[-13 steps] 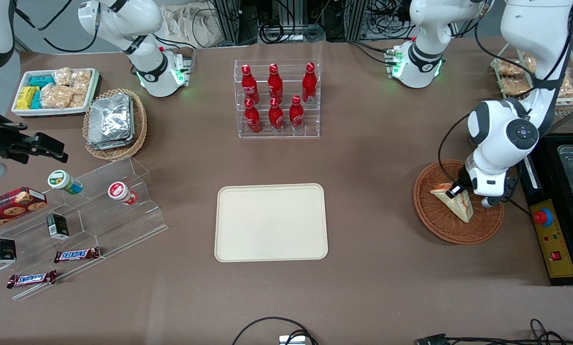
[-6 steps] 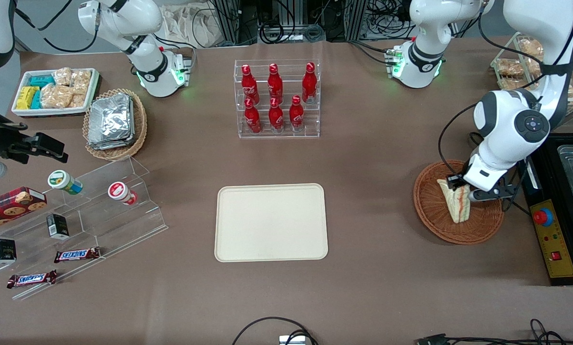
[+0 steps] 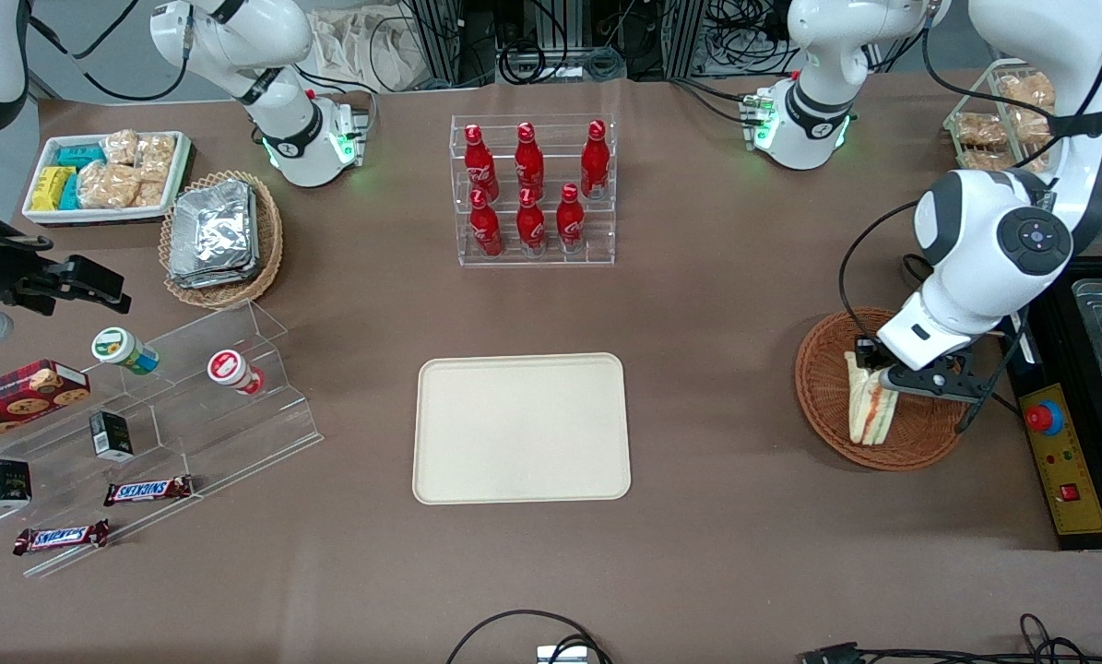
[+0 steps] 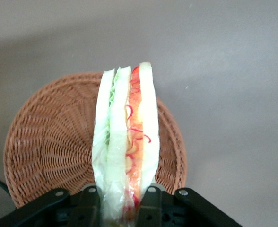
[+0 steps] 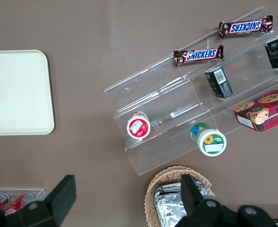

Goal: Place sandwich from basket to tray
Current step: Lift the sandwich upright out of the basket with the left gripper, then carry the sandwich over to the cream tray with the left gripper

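The gripper [image 3: 875,380] is clamped on the sandwich [image 3: 868,408] and holds it on edge, with one end between the fingers [image 4: 148,201]. The sandwich hangs over the basket [image 3: 827,406], which sits near the working arm's end of the bench [image 3: 744,553]. The tray [image 3: 521,428] lies flat in the middle of the bench, well apart from the basket.
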You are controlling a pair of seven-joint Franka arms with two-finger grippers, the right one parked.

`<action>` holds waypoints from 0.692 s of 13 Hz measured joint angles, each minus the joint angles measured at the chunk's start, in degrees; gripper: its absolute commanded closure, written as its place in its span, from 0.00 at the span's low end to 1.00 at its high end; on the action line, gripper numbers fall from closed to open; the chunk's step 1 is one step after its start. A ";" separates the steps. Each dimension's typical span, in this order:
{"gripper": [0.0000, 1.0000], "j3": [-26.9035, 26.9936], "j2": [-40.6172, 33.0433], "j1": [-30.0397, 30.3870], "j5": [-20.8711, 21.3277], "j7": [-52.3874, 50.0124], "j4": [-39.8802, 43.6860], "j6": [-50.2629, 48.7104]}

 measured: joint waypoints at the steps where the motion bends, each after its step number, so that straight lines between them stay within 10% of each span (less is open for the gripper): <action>1: 0.82 -0.38 0.00 -0.13 0.00 0.00 1.90 -2.25; 9: 0.83 -0.85 2.38 -5.44 -0.65 -5.26 21.90 -20.54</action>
